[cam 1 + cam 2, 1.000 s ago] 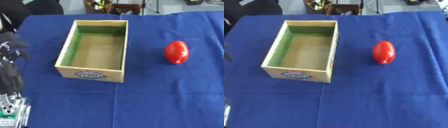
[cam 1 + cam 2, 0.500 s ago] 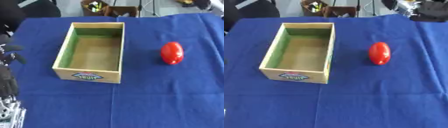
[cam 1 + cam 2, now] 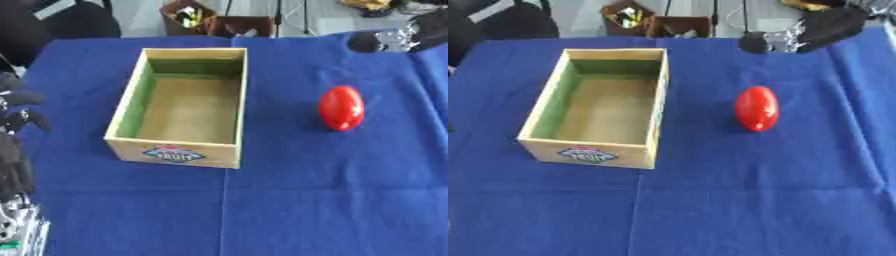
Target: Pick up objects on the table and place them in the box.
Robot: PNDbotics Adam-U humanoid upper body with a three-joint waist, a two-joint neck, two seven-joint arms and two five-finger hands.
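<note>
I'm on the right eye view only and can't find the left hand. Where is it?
Observer: In the left eye view the left hand shows at the picture's left edge, beside the box and apart from it.
Operator: Is it anywhere near the red object?
Observer: No. The box lies between the hand and the red object.
Operator: Anything below the hand?
Observer: A silver part shows in the lower left corner; I cannot make out what it is.
</note>
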